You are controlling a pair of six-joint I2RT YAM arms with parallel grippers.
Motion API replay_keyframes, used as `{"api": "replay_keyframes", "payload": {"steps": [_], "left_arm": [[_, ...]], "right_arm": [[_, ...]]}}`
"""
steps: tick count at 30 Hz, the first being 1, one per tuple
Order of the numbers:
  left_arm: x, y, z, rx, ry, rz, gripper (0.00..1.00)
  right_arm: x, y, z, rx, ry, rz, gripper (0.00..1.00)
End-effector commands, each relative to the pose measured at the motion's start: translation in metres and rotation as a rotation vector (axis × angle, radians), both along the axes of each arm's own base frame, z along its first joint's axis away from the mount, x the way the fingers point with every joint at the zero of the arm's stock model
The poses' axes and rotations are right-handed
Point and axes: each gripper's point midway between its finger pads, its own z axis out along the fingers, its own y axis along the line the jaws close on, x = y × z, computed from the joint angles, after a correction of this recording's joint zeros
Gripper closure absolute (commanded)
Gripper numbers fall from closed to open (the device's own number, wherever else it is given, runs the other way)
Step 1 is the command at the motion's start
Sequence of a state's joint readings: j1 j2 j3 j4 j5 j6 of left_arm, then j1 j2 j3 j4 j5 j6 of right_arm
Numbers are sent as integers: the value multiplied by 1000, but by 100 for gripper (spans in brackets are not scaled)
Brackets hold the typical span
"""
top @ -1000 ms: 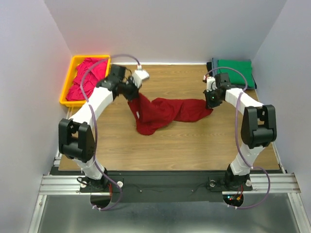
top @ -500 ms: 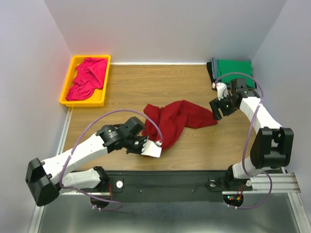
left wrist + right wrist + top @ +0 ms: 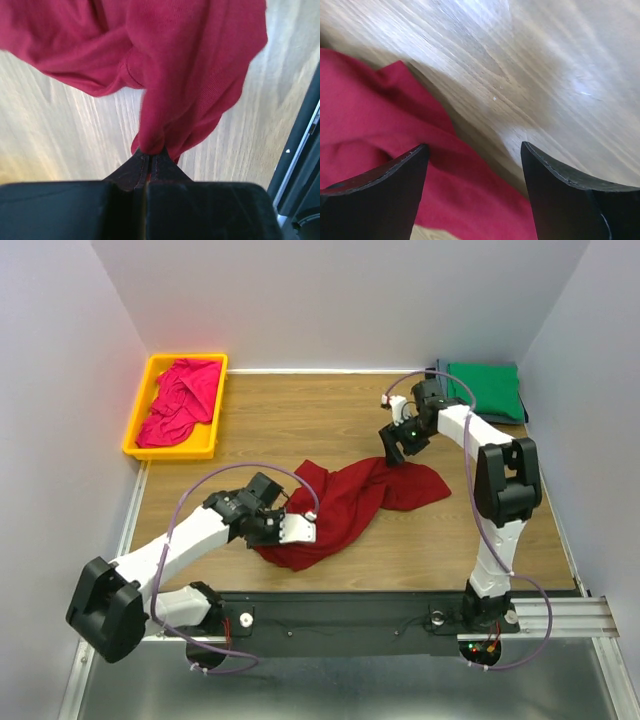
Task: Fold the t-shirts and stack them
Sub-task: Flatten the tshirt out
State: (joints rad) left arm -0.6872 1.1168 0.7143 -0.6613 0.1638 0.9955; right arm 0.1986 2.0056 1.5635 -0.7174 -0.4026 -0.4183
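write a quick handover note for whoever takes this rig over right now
Left hand: shut on a bunched fold of the dark red t-shirt, near the table's front edge.
Right hand: open, empty, over that shirt's far edge.
Done: green t-shirt lies folded on darker cloth, far right corner.
Left to do: spread, fold and stack the crumpled dark red t-shirt; then the magenta-pink t-shirt crumpled in the yellow bin.

Three t-shirts can be counted: one dark red t-shirt at centre, one magenta-pink t-shirt at 10 o'clock and one green t-shirt at 2 o'clock. The darker layer beneath the green one cannot be counted. There is one yellow bin. There are two arms: the left arm at 7 o'clock and the right arm at 3 o'clock.
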Motion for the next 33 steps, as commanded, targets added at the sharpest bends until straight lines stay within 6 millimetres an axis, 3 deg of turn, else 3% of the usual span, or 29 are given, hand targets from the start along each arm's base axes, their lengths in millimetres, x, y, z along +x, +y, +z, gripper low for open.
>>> {"api": "replay_keyframes", "payload": {"steps": [1,3,4,7,8,11,13,14,17,18,19,20,21,22,23,24,25,26,27,29,30,31,33], "left_arm": [[29,-5,18,-95,3,69,100],[42,0,23,-117,1,116,100],[44,-1,21,-129,26,121,100],[60,3,23,-152,48,183,100],[68,4,25,-164,40,206,100],[107,12,38,-214,12,340,100],[143,11,59,-274,-16,412,100],[169,14,78,-321,-37,484,100],[203,16,115,-401,-99,559,100],[219,15,140,-436,-162,570,100],[225,18,154,-451,-201,580,100],[226,19,164,-462,-216,573,100],[224,17,184,-481,-256,528,100],[218,18,189,-480,-267,502,100],[210,17,192,-474,-277,464,100],[191,17,190,-463,-283,397,100],[178,17,186,-448,-278,353,100],[164,17,178,-430,-259,311,100],[129,14,152,-369,-202,229,100],[91,12,114,-295,-128,163,100],[75,13,95,-259,-107,143,96],[41,15,55,-183,-49,100,71],[25,19,27,-149,-52,93,53]], "right_arm": [[14,8,9,54,-25,-4,21],[9,20,9,97,-2,20,26],[6,26,6,110,13,36,42],[9,34,10,126,12,54,75],[12,34,13,121,6,50,99],[35,19,45,71,-112,23,100],[60,3,78,72,-207,-17,99],[69,-4,97,70,-257,-36,99],[94,-32,151,49,-410,-81,99],[97,-38,165,41,-447,-85,99],[97,-45,190,32,-510,-87,100],[94,-50,201,3,-552,-62,99],[83,-51,224,-7,-606,-39,99],[73,-52,233,-18,-632,-15,99],[58,-53,213,-31,-590,12,99],[45,-52,208,-48,-600,77,99],[22,-54,227,-63,-658,114,99],[7,-56,211,-86,-639,151,99],[-17,-63,168,-138,-575,226,100],[-62,-81,111,-249,-496,310,99],[-76,-88,89,-284,-452,332,91],[-87,-94,75,-315,-420,343,65],[-107,-105,53,-356,-354,321,26]]}}
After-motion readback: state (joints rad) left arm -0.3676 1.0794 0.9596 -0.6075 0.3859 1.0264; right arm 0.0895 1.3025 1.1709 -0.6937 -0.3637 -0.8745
